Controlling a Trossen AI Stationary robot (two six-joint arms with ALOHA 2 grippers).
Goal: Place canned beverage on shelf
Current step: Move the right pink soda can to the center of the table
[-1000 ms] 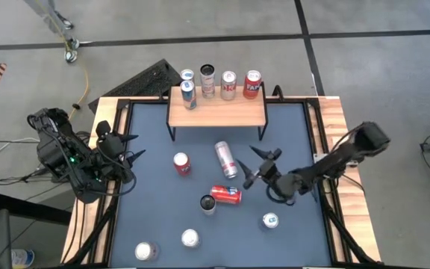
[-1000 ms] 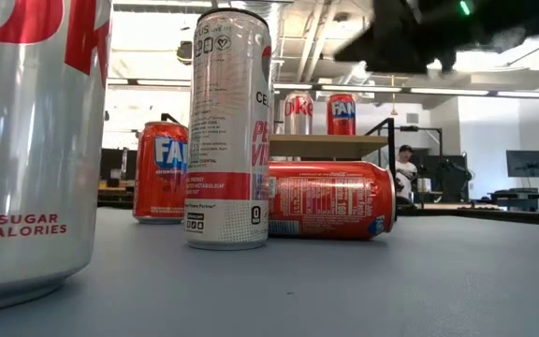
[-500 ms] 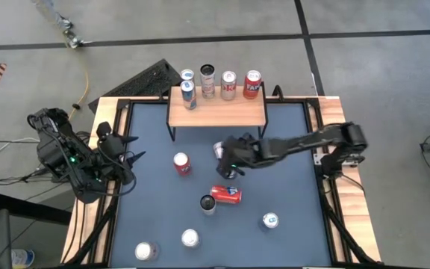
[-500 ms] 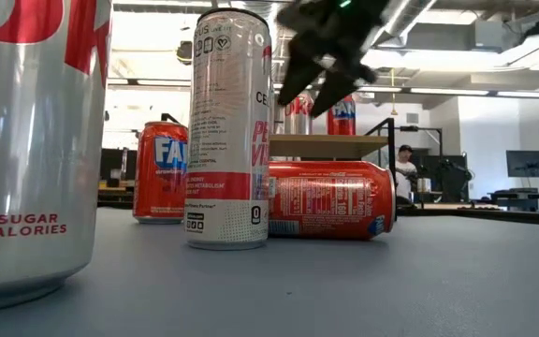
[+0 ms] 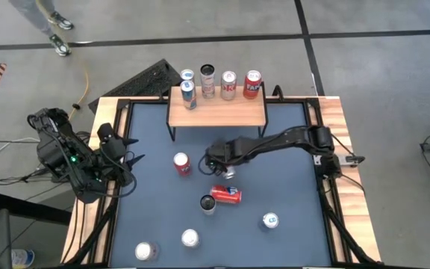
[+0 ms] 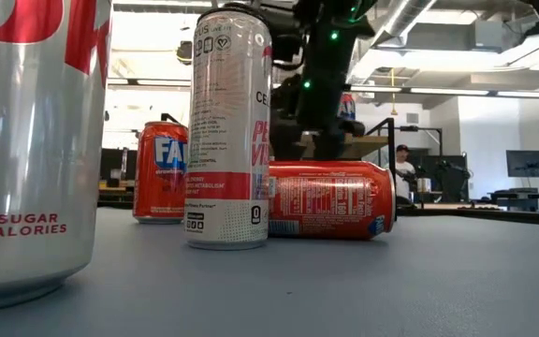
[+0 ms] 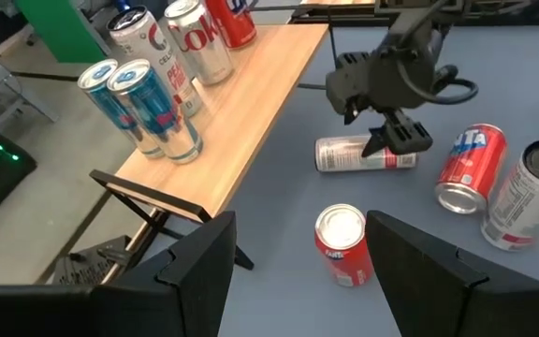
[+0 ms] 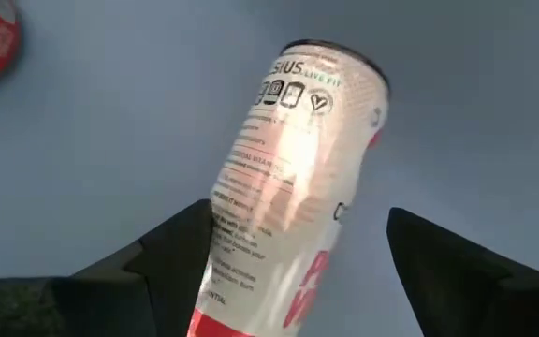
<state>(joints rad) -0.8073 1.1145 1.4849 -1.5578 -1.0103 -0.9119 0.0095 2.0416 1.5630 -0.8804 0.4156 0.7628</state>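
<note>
A slim white and red can (image 8: 288, 178) lies on its side on the blue mat, in front of the shelf (image 5: 216, 112). My right gripper (image 8: 298, 271) is low over it, open, one finger on each long side, pointing down; the left wrist view shows the gripper (image 7: 393, 139) astride the can (image 7: 354, 154). The shelf's wooden top carries several upright cans. My left gripper (image 5: 129, 149) waits open at the table's left edge with nothing between its fingers.
An upright red can (image 5: 181, 163) stands to the left of the lying can. Nearer the front are a red can on its side (image 5: 227, 195), a slim upright can (image 5: 207, 203) and three more upright cans (image 5: 270, 220), (image 5: 190, 238), (image 5: 146, 251).
My right gripper has swept from the table's right side toward the middle and come down over the lying slim can, its fingers now on either side of it. The cans have stayed where they were.
</note>
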